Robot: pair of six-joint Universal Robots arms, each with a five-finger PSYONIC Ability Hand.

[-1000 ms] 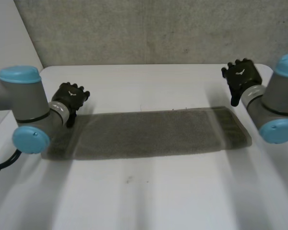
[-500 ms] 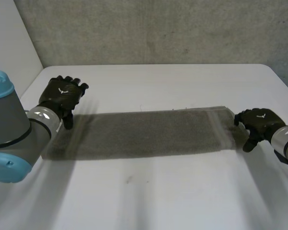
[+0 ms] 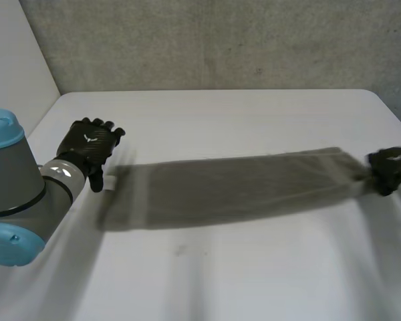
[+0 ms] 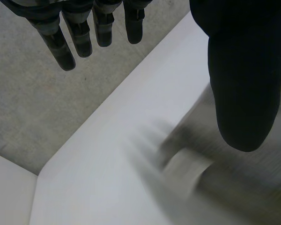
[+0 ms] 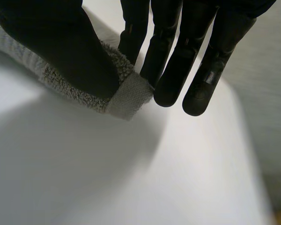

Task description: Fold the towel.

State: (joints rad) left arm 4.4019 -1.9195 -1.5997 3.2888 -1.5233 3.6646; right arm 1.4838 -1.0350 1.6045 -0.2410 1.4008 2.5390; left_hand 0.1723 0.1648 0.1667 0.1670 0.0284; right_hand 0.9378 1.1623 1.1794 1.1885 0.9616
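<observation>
You're looking at a grey terry towel, a long narrow strip. It lies stretched across the worktop from left to right, hemmed at its right end.

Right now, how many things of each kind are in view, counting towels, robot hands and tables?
Towels: 1, the grey towel, its end pinched by the right hand
Robot hands: 2, the right hand and the left hand
Tables: 1, the white table
Total: 4
</observation>
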